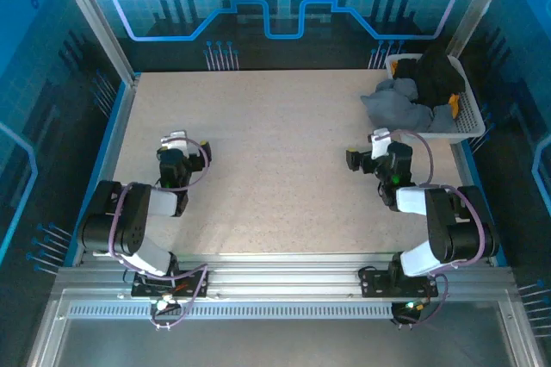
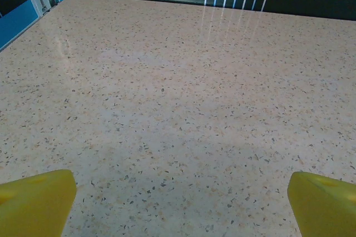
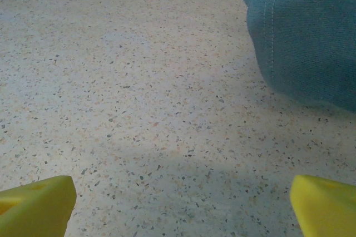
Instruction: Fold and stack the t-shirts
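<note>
Above the table (image 1: pixel 275 169), left fingers (image 2: pixel 34 202) and right fingers (image 3: pixel 34 205) both spread wide; grey t-shirt (image 1: pixel 394 107) hangs out of the basket (image 1: pixel 470 122) near the right fingers.

1. Arms: 2. One left arm (image 1: pixel 129 220), one right arm (image 1: pixel 448 225).
2. Grippers: 2. One left gripper (image 1: pixel 176 137), one right gripper (image 1: pixel 381 134).
3. Yellow fingertips: 2 per gripper, 4 total. Left pair (image 2: pixel 34 203) in the left wrist view, right pair (image 3: pixel 34 206) in the right wrist view.
4. T-shirts: 3 told apart by colour. One grey t-shirt (image 1: pixel 398 107), one black t-shirt (image 1: pixel 437 74), one orange-yellow t-shirt (image 1: pixel 454 108), of which only a small patch shows. They're heaped together, so I can't tell if more lie underneath.
5. Basket (image 1: pixel 469 121): 1, white, slatted.
6. Table (image 1: pixel 275 177): 1, speckled top.
</note>
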Tool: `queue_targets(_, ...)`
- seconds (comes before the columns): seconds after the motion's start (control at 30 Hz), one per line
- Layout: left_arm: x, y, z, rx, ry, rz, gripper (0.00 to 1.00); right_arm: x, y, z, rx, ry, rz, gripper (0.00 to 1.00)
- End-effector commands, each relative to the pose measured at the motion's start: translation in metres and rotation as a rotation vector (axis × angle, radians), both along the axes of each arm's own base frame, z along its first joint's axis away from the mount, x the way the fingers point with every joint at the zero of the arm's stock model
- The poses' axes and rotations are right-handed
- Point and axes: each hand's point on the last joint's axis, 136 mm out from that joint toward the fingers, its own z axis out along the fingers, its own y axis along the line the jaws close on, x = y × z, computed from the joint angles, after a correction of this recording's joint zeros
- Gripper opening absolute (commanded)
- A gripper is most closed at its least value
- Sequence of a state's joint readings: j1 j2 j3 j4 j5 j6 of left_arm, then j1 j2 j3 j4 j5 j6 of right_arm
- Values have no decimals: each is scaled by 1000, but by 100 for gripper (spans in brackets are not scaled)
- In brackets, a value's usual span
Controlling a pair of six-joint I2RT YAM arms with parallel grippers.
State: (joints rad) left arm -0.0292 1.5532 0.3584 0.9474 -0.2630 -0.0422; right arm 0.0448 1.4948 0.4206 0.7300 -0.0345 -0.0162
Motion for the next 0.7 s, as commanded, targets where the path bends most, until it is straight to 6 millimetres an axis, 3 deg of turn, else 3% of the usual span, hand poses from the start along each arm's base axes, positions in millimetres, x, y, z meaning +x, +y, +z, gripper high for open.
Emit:
queue_targets(0.0, 4, -5, 5, 11, -14, -32, 99, 7, -4, 6, 1, -17, -17, 100)
queue_targets(0.57, 3, -5, 4, 12, -12, -31, 99, 7, -4, 6, 0, -17, -16, 100)
queue_targets(0.67, -4, -4, 18, 33, -59, -13, 99, 5, -11, 21, -26, -18, -84, 100)
